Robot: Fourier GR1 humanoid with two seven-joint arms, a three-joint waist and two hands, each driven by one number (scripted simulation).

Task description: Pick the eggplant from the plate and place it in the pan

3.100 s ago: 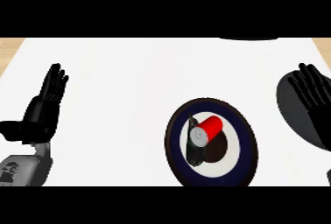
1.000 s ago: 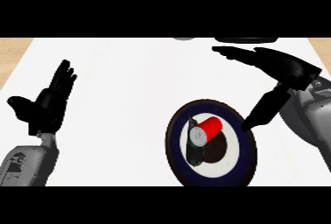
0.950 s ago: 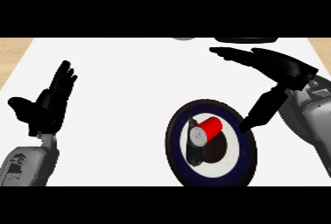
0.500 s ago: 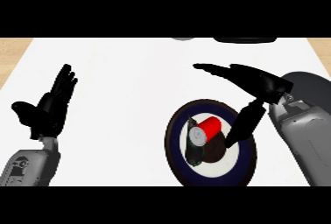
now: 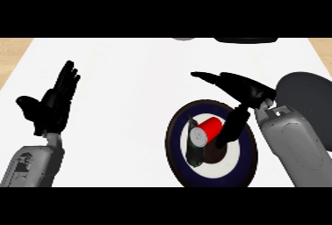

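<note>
Right hand [image 5: 243, 88] spread over the plate [image 5: 178, 151], thumb hanging down beside the red can [image 5: 209, 130]. Eggplant [image 5: 196, 151] lies dark, left-centre on the plate, touching the can. Likely light, smooth, slippery; I'd wrap mid-body. Pan [image 5: 310, 94] right.

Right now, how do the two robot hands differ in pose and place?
The left robot hand stands upright at the view's left, away from the plate; the right robot hand stretches sideways over the plate, thumb down beside the red can. Both are black, open and hold nothing.
</note>
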